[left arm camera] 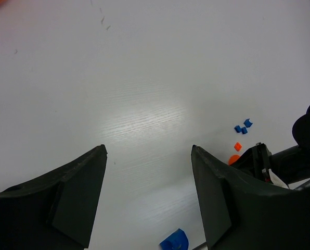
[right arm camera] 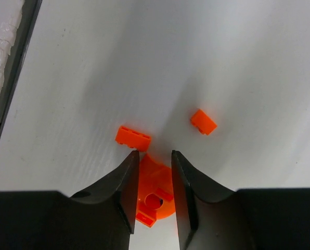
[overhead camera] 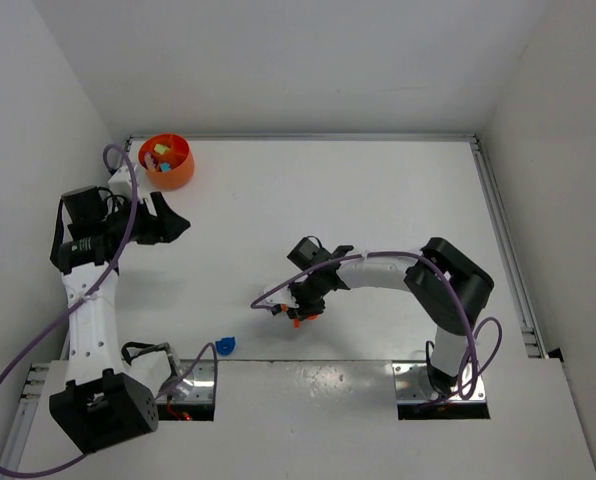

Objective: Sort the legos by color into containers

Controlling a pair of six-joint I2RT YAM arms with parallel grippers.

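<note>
**Top external view.** The orange bowl (overhead camera: 167, 162) stands at the far left corner of the desk (overhead camera: 378, 200) and holds a few small pieces; their compartments are too small to tell apart. The left gripper (overhead camera: 178, 225) hangs just near of the bowl. The right gripper (overhead camera: 296, 312) is lowered at mid-desk over an orange spot. A blue lego (overhead camera: 224, 346) lies alone near the desk's near edge.

**Left wrist view.** The left gripper (left arm camera: 148, 151) has its jaws spread wide, with only bare desk between them. The blue lego (left arm camera: 174, 241) lies at the bottom edge. Farther off lie three tiny blue bits (left arm camera: 243, 126) and a tiny orange bit (left arm camera: 237, 147).

**Right wrist view.** The right gripper (right arm camera: 154, 154) has its jaws drawn narrowly onto a rounded orange piece (right arm camera: 155, 195), apparently gripping it. A studded orange brick (right arm camera: 133, 138) lies just beyond the jaw tips. A small orange block (right arm camera: 203, 121) lies apart to the right.
</note>
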